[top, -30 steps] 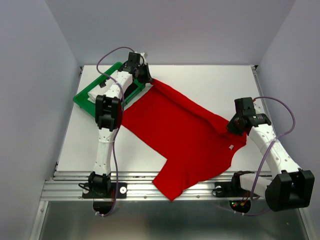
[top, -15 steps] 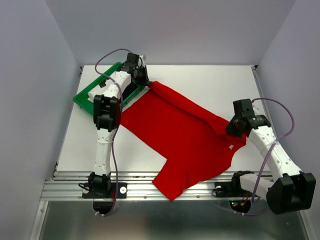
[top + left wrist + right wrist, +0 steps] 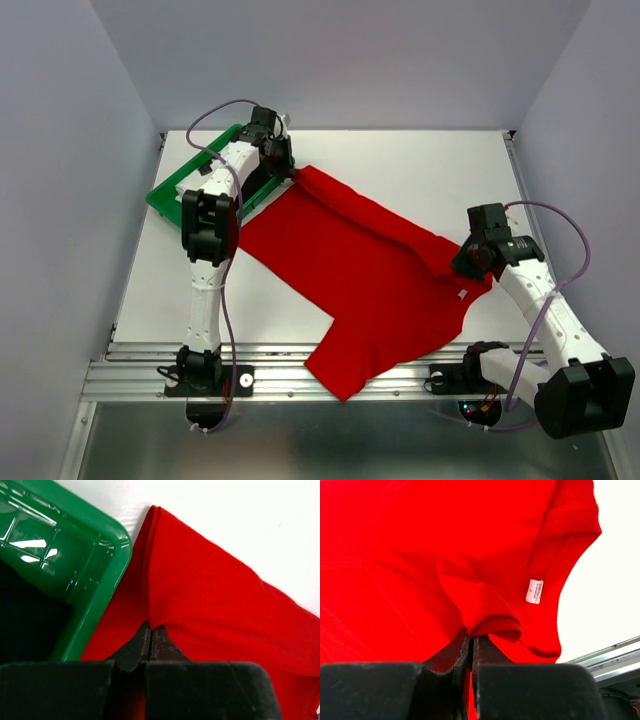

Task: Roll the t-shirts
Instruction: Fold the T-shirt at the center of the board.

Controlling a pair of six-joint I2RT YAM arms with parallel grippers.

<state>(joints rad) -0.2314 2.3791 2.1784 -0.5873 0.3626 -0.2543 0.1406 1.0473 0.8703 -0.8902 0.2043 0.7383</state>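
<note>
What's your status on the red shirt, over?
Left gripper shut on red t-shirt beside green tray. Right gripper shut on it near the collar. Shirt's far side folded over, not yet rolled.

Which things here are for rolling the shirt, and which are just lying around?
For the job: red t-shirt; left gripper and right gripper, both pinching it.
Just lying about: green tray, next to the shirt's far corner.

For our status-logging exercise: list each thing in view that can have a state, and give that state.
red t-shirt: far side folded over, unrolled, pinched at two points
left gripper: shut on the shirt's far corner
right gripper: shut on a fold near the collar
green tray: upright, beside the shirt
</note>
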